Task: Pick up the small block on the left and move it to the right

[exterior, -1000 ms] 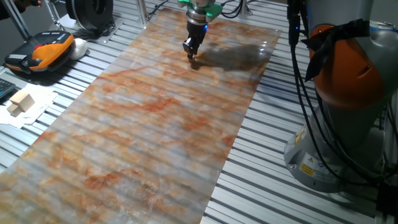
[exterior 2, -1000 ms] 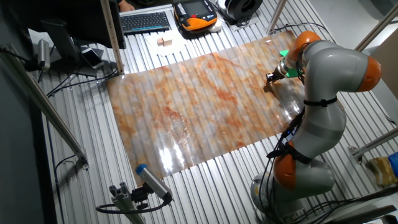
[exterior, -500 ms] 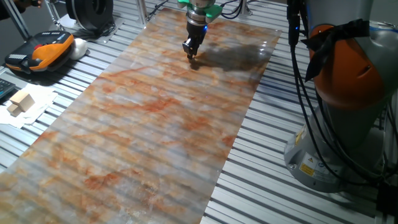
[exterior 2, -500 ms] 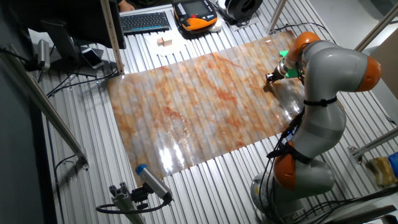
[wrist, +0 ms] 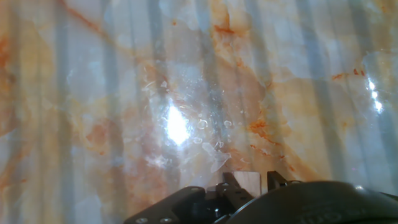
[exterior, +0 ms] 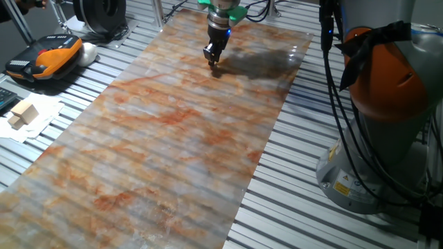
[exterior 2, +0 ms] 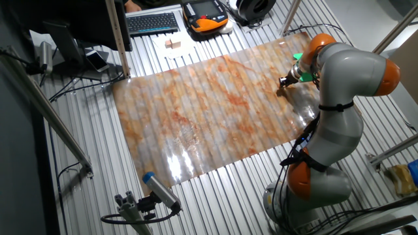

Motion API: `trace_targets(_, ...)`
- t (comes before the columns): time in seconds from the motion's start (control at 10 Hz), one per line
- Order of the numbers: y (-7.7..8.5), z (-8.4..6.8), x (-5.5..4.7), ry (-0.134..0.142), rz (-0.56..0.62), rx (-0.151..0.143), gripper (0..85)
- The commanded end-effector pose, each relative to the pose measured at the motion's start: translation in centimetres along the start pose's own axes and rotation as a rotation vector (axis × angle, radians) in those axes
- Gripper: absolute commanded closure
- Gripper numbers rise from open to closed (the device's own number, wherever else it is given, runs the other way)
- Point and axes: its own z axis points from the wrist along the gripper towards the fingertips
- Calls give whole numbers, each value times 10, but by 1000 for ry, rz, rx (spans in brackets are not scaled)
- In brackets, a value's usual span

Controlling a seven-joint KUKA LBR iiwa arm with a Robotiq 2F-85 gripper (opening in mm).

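Note:
The small block is a tiny tan wooden cube, seen in the hand view between my two fingertips at the bottom edge. My gripper is shut on it, right down at the marbled sheet. In one fixed view my gripper points down at the far end of the marbled sheet, and the block is too small to make out there. In the other fixed view my gripper is at the sheet's right part, near its far edge.
Two larger pale wooden blocks lie on white paper at the left, also in the other fixed view. An orange and black pendant lies beyond them. My arm's base and cables stand at the right. Slatted metal table surrounds the sheet.

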Motion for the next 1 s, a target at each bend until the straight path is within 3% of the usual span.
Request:
trace_targets(0.0,1,0,0,-1,-7,11,510)
trace_targets(0.2,1,0,0,36,1,9,510)
trace_targets(0.4,1,0,0,55,-1,7,510)
trace_targets(0.9,1,3,0,68,-2,0,510)
